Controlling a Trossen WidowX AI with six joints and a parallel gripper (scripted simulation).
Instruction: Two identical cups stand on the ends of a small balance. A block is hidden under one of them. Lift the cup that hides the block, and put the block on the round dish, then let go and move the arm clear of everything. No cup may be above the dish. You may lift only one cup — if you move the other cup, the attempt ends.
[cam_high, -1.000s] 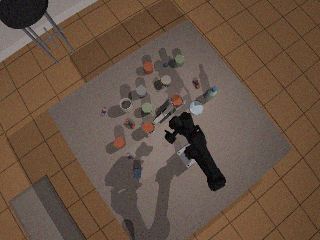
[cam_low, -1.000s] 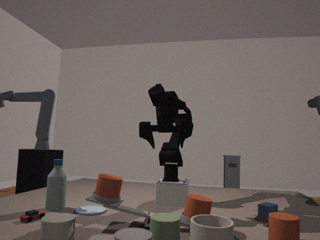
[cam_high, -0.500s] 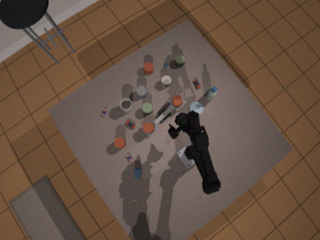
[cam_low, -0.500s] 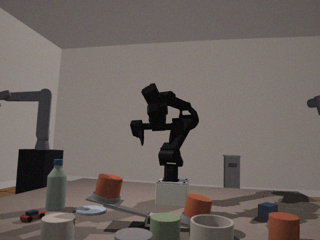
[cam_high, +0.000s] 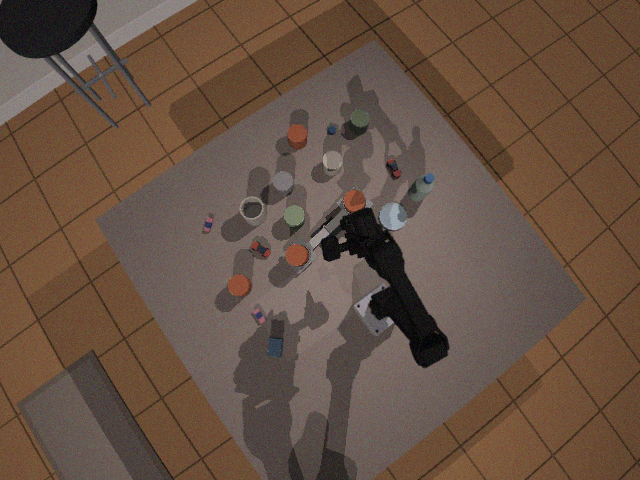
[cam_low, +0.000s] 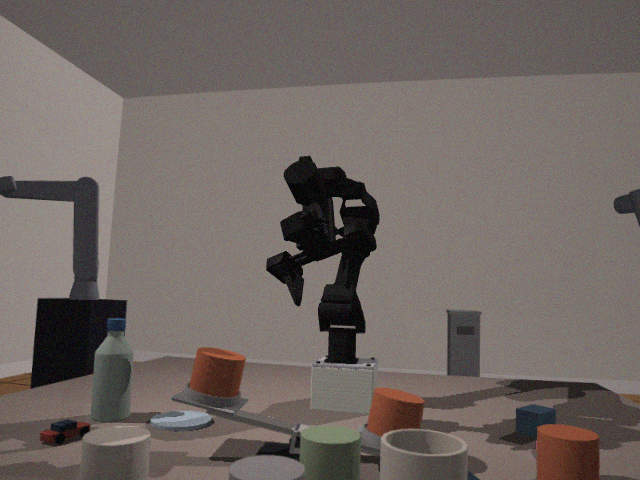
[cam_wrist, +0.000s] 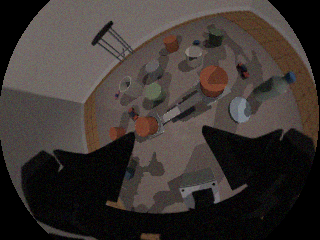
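Empty, wide-open gripper (cam_low: 292, 281) hangs high above the tilted balance (cam_low: 242, 414).

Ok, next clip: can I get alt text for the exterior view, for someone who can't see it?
A black robot arm on a white base holds its open, empty claw high above a tilted balance with an orange cup on each end: the raised cup on the left, the lower cup on the right. A pale blue round dish lies left of the beam, among other cups and a bottle.
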